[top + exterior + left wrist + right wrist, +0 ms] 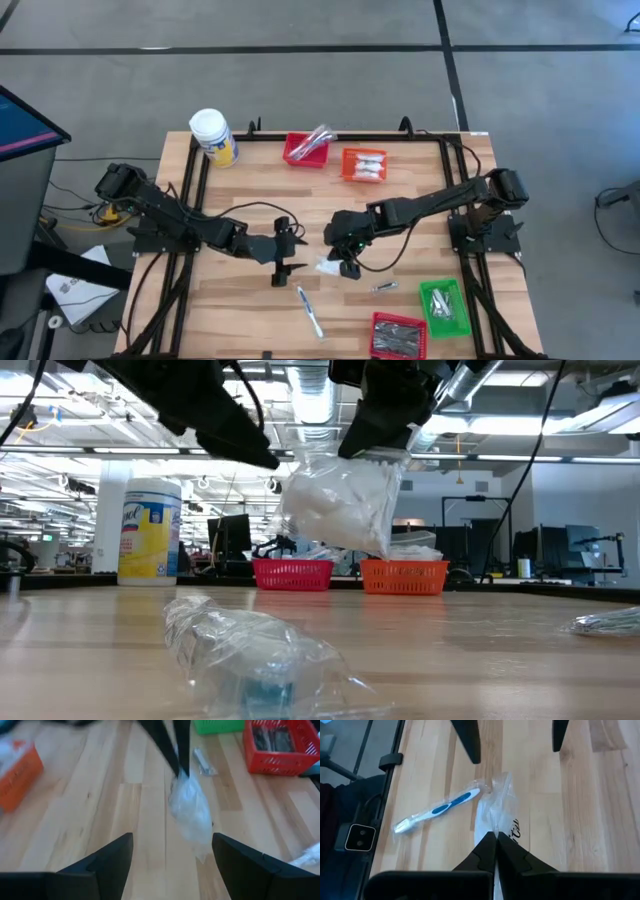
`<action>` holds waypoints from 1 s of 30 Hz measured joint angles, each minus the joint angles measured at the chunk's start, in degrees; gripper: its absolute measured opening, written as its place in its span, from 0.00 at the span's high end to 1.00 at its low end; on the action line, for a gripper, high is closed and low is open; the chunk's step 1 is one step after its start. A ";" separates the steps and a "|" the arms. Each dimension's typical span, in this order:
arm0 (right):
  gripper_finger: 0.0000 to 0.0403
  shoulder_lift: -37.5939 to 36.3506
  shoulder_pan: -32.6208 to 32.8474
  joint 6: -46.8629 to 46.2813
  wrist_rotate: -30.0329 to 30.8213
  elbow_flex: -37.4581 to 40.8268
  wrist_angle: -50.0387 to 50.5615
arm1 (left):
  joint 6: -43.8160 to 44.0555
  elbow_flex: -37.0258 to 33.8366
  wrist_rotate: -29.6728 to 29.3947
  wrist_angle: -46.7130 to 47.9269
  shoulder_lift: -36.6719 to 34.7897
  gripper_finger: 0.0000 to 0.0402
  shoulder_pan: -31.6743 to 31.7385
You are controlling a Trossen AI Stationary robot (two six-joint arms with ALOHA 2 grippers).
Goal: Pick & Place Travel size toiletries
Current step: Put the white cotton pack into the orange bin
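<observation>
My right gripper (pixel 346 266) is shut on a clear-wrapped white packet (pixel 345 505) over the middle of the table. My left gripper (pixel 283 262) stands open just to the packet's left, its fingers (pixel 112 860) apart and touching nothing. A wrapped blue-and-white toothbrush (pixel 437 810) lies flat on the table nearer the front edge; in the low view, the toothbrush (pixel 250 660) shows close up. A small silver packet (pixel 385 287) lies on the table to the right. My right gripper pinches the packet's clear wrapper at its upper edge (pixel 495 827) between its two fingers. The fingers (pixel 175 755) slant down from above. The packet hangs below them (pixel 190 815), its white contents in the lower part, clear of the table in the low view.
A green basket (pixel 445 305) and a red basket (pixel 398 335) stand at the front right, a red basket (pixel 305 148) and an orange basket (pixel 363 165) at the back. A white-lidded yellow jar (pixel 213 137) stands back left. Black rails (pixel 190 200) frame the table.
</observation>
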State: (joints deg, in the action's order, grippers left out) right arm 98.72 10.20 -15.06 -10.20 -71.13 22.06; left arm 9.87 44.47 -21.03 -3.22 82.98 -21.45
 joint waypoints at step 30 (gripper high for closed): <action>1.00 -0.05 -0.02 -1.85 7.90 0.04 1.06 | -0.42 0.00 2.79 -5.50 3.88 0.35 5.11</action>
State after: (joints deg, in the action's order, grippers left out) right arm 98.66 10.17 -16.91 -2.30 -71.09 23.13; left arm 9.45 44.47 -18.24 -8.72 86.86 -16.35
